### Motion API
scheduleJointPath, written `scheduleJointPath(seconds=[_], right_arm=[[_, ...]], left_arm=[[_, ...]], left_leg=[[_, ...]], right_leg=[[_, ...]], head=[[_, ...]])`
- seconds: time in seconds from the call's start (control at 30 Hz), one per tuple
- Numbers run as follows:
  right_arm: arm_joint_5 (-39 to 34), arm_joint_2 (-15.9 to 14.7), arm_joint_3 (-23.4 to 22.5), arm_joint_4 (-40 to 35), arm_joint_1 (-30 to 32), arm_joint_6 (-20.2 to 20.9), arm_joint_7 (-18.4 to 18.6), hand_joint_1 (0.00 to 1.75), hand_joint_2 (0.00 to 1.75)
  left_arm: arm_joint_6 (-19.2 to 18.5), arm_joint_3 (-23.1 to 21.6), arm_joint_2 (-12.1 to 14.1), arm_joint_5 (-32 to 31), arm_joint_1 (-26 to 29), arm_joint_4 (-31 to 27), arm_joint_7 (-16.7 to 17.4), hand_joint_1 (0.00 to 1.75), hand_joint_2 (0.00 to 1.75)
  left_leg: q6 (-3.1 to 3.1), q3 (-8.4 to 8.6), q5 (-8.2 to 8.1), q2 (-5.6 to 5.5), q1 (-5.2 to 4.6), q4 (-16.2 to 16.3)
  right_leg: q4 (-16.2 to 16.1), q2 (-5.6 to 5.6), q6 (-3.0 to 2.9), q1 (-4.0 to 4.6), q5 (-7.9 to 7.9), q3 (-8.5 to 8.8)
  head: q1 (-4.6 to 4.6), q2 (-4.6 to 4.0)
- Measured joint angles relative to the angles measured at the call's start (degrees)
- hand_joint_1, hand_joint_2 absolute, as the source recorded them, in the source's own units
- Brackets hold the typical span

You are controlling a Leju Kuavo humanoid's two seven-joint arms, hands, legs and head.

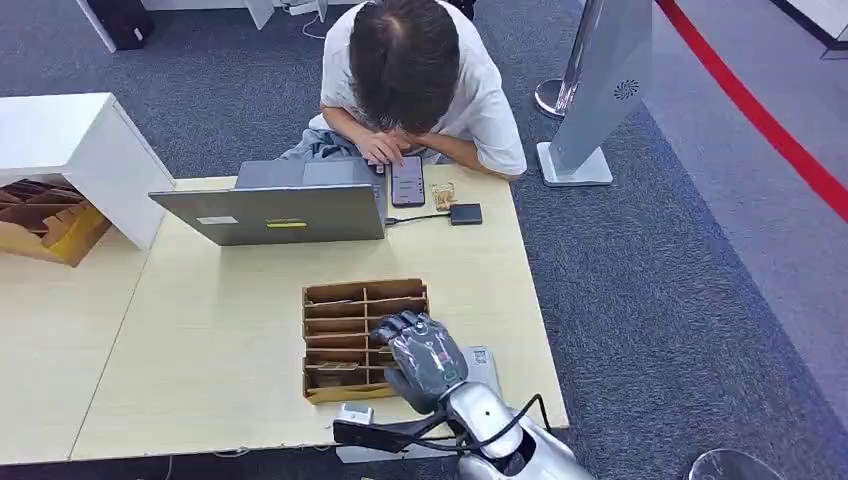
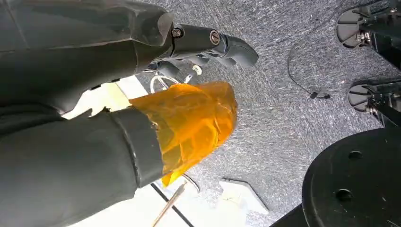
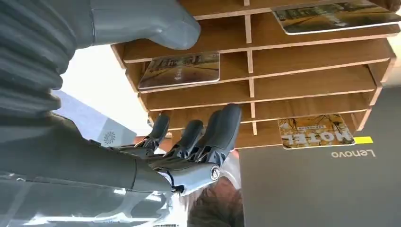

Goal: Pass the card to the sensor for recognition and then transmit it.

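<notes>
One rack [image 1: 322,330] is sitting on the bench [image 1: 220,340], holding three cards [image 3: 179,71] by the right wrist view; behind the rack, one laptop [image 1: 275,212], one phone [image 1: 407,181], one person [image 1: 410,70].

The left hand [image 2: 142,94] is seen entering from the 9 o'clock edge, its dark cover taking up much of that side. The thick thumb is wrapped at its tip in crumpled, translucent orange tape [image 2: 194,123], which points toward 3 o'clock. Darker fingers [image 2: 222,45] are extended above it, toward 1 o'clock; nothing is seen held between them and the thumb. Grey carpet [image 2: 283,109] is spread behind the hand. A thin black cable [image 2: 302,87] is laid across the carpet toward 2 o'clock. A light floor patch crossed by a dark line [image 2: 165,208] is seen at 6 o'clock.
</notes>
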Motion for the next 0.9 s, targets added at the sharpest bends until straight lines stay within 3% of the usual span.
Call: scheduleJointPath(seconds=[0.63,0.7,0.73,0.9], right_arm=[[-0.7,0.2,-1.4,3.8,-0.4,-0.1,0.0,0.79,1.75],[-0.7,0.4,-1.5,4.0,-0.4,-0.1,0.0,0.99,1.75],[-0.7,0.4,-1.6,4.1,-0.4,-0.1,0.0,1.27,1.75],[-0.7,0.6,-2.1,4.3,-0.5,-0.5,-0.3,1.40,1.75]], left_arm=[[0.0,1.4,0.0,-1.7,-0.1,0.0,0.0,0.00,0.00],[0.0,1.5,0.0,-1.9,-0.1,0.0,0.0,0.00,0.00],[0.0,1.6,0.0,-2.0,-0.1,0.0,0.0,0.00,0.00],[0.0,2.3,0.0,-3.2,-0.1,0.0,0.0,0.00,0.00]], left_leg=[[0.00,0.00,0.00,0.00,0.00,0.0],[0.00,0.00,0.00,0.00,0.00,0.0],[0.00,0.00,0.00,0.00,0.00,0.0],[0.00,0.00,0.00,0.00,0.00,0.0]], right_leg=[[0.0,0.00,0.00,0.00,0.00,0.00],[0.0,0.00,0.00,0.00,0.00,0.00],[0.0,0.00,0.00,0.00,0.00,0.00],[0.0,0.00,0.00,0.00,0.00,0.01]], head=[[0.00,0.00],[0.00,0.00],[0.00,0.00],[0.00,0.00]])
